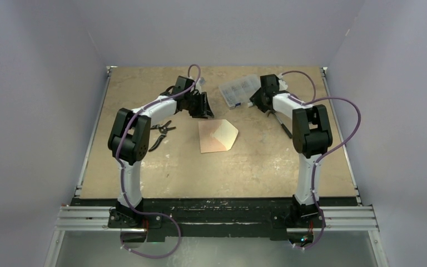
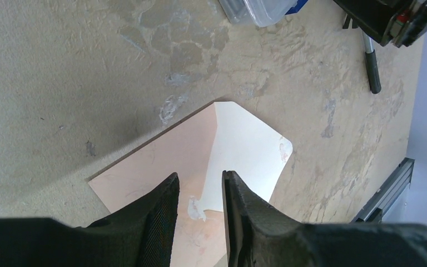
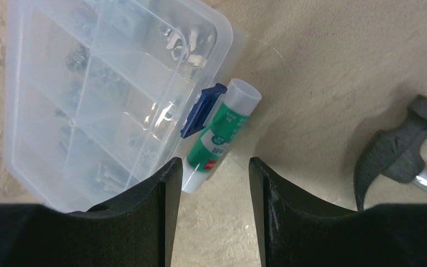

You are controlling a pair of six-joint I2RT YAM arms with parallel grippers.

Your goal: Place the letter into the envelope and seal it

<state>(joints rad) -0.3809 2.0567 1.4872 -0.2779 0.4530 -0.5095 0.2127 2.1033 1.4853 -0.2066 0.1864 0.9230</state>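
Observation:
The envelope [image 1: 216,137] lies flat at the table's middle, with its pointed flap [image 1: 231,133] open to the right. In the left wrist view its salmon body [image 2: 161,161] and cream inner flap [image 2: 247,153] show. No separate letter sheet is visible. My left gripper [image 1: 203,111] hovers over the envelope's far edge, its jaws [image 2: 200,175] a little apart and empty. My right gripper [image 1: 254,103] is open over a green-and-white glue stick [image 3: 219,130], whose lower end lies between the fingertips [image 3: 214,161], untouched.
A clear plastic parts box [image 1: 238,89] sits at the back right, right beside the glue stick in the right wrist view [image 3: 100,83]. A hammer [image 1: 281,122] lies right of it, its head in the right wrist view [image 3: 400,150]. Black pliers [image 1: 161,132] lie left of the envelope.

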